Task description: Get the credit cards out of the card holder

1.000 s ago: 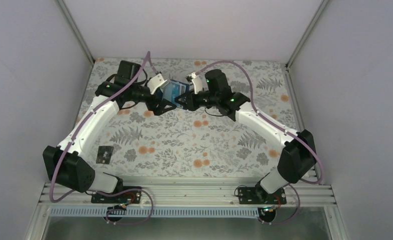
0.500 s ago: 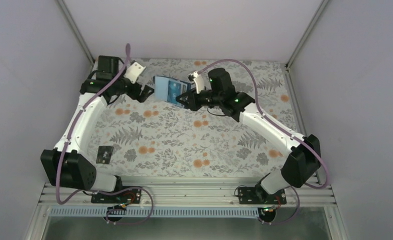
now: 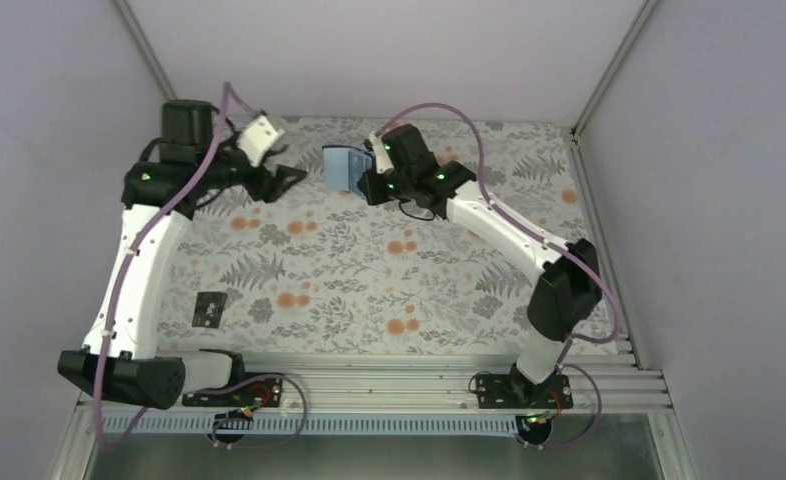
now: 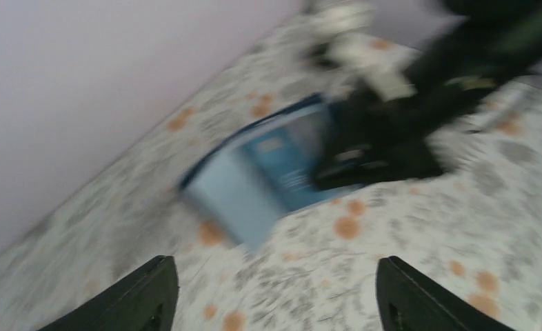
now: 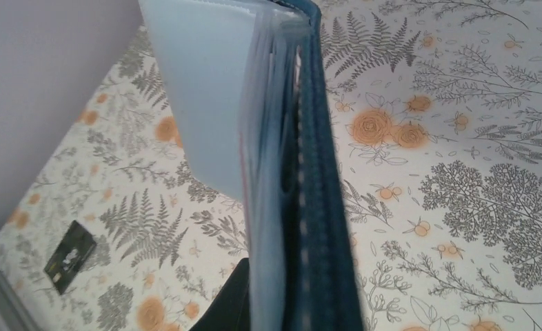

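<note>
My right gripper is shut on the navy card holder and holds it up on edge above the far middle of the table. In the right wrist view the card holder is edge-on, its pale blue pockets fanned to the left, with a thin red edge among them. One dark finger shows beside it. My left gripper is open and empty, left of the holder and apart from it. Its blurred view shows the holder. A black card lies on the table near left, also in the right wrist view.
The floral tablecloth covers the table. Grey walls close in at the back and both sides. A metal rail with the arm bases runs along the near edge.
My left gripper has drawn back to the left, away from the holder. My right gripper has turned the holder up on edge and moved it slightly back.
</note>
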